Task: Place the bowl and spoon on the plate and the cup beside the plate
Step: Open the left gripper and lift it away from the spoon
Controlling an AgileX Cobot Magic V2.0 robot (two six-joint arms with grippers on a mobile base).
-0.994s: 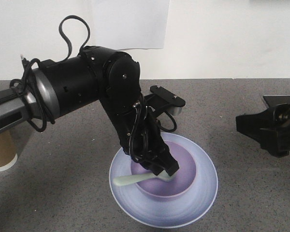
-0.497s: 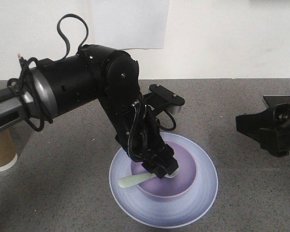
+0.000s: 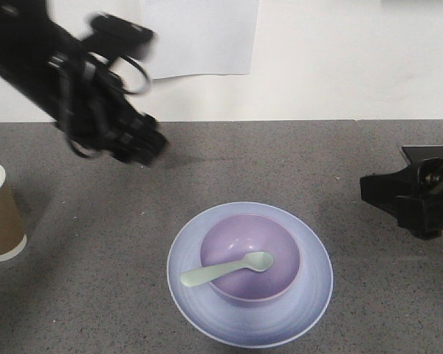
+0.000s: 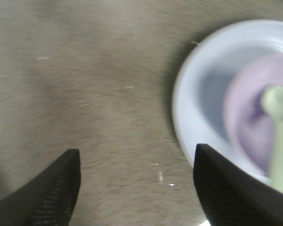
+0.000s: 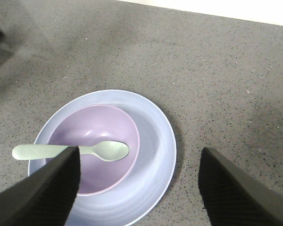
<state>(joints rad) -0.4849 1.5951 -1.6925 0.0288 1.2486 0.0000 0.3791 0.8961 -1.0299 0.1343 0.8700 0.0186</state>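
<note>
Crushing is my worry with the light, thin tan-brown paper cup [image 3: 1, 214], so I'd pinch its mid-wall gently; left fingers [image 4: 47, 197] and right fingers [image 5: 42, 188] both spread, empty.

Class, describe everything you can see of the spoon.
The spoon is small and pale mint green. It looks like smooth plastic, with an oval head and a short flat handle. It lies in the purple bowl, head down inside, with the handle resting on the rim and sticking out over the blue plate. Nothing else touches it.
</note>
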